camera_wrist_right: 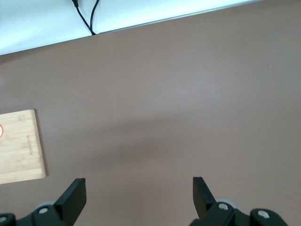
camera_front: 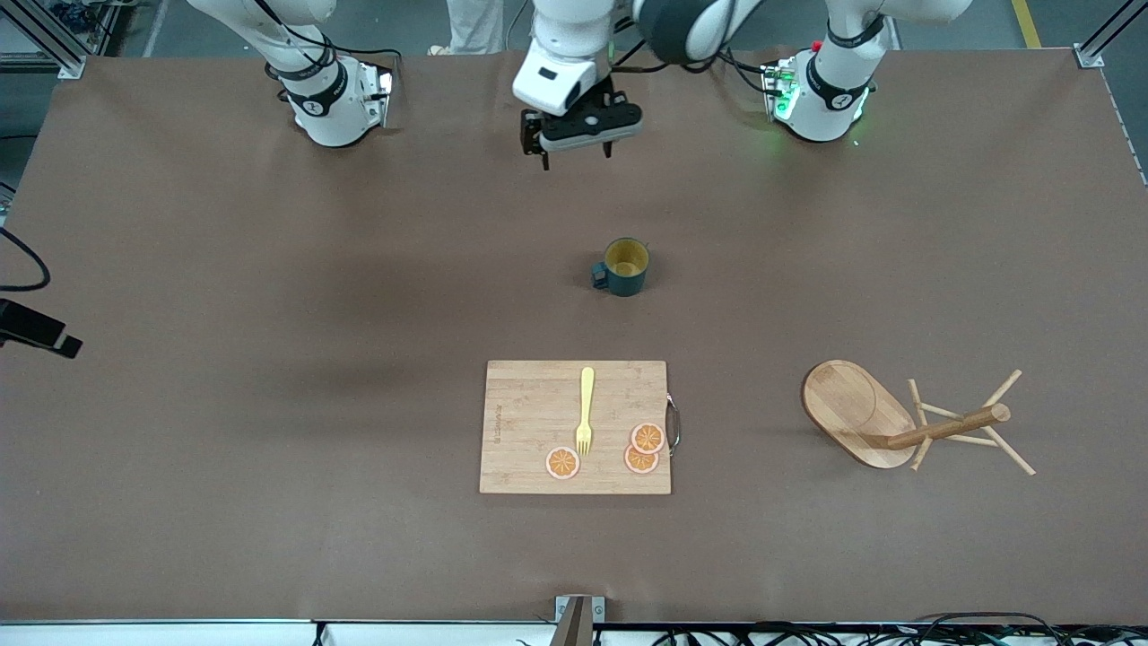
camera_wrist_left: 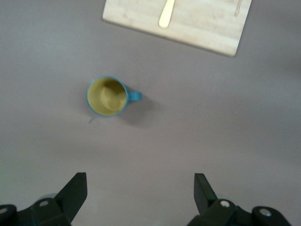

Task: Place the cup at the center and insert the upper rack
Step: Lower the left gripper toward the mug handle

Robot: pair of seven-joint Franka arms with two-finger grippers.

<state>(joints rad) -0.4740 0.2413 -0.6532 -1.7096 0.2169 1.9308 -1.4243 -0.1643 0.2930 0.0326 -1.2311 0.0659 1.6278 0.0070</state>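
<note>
The cup [camera_front: 625, 266], dark teal with a yellow-tan inside, stands upright on the table's middle with its handle toward the right arm's end; the left wrist view shows the cup [camera_wrist_left: 107, 96] too. The upper rack [camera_front: 946, 427], a light wooden mug tree, stands upright toward the left arm's end, its oval base [camera_front: 847, 408] flat on the table. My left gripper [camera_front: 577, 154] hangs open over bare table between the arms' bases, its fingers [camera_wrist_left: 75, 190] wide apart and empty. My right gripper [camera_wrist_right: 138, 190] is open over bare table and shows at the left edge of the front view.
A wooden cutting board [camera_front: 529, 404] lies nearer the front camera than the cup, carrying a yellow fork [camera_front: 586, 408] and three orange slices [camera_front: 562, 462]. Two corners of the board [camera_wrist_right: 19, 146] show in the right wrist view. A metal clamp [camera_front: 578, 615] sits on the table's front edge.
</note>
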